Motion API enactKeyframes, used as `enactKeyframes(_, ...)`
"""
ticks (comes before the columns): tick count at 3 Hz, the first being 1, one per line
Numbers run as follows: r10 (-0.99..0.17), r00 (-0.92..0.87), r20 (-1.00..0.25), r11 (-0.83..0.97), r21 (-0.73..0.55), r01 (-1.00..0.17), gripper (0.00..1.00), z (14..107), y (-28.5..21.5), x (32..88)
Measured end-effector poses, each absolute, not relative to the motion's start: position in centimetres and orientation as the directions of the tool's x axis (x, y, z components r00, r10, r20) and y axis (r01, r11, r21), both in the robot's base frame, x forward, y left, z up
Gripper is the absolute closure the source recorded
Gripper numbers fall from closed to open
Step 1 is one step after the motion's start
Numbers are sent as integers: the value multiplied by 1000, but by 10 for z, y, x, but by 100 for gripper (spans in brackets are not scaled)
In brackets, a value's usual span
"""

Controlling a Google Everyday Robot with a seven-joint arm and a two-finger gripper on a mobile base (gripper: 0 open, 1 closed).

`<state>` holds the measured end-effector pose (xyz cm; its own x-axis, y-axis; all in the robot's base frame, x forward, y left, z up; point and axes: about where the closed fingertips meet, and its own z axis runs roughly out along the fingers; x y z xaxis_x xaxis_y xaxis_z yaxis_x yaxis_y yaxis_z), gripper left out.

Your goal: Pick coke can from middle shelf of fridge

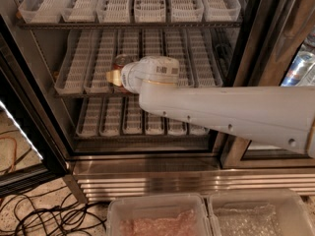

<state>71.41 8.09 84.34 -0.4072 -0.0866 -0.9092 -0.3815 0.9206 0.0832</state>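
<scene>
The fridge stands open, with three racks of white slotted trays. The coke can, red with a silver top, stands near the front of the middle shelf, in the third lane from the left. My gripper reaches into this shelf from the right on a long white arm. Its yellowish tip is right at the can's lower front side. The arm's white wrist hides the can's right side and any contact with it.
Empty white lane trays fill the top rack and the bottom rack. The black door frame stands at the right, with silver-and-blue cans behind glass. Cables lie on the floor at left. Two clear bins sit in front.
</scene>
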Motion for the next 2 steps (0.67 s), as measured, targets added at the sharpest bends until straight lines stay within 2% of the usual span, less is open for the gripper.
enactKeyframes(2,-100,-367,-925,923,51,-381,23,842,84,735)
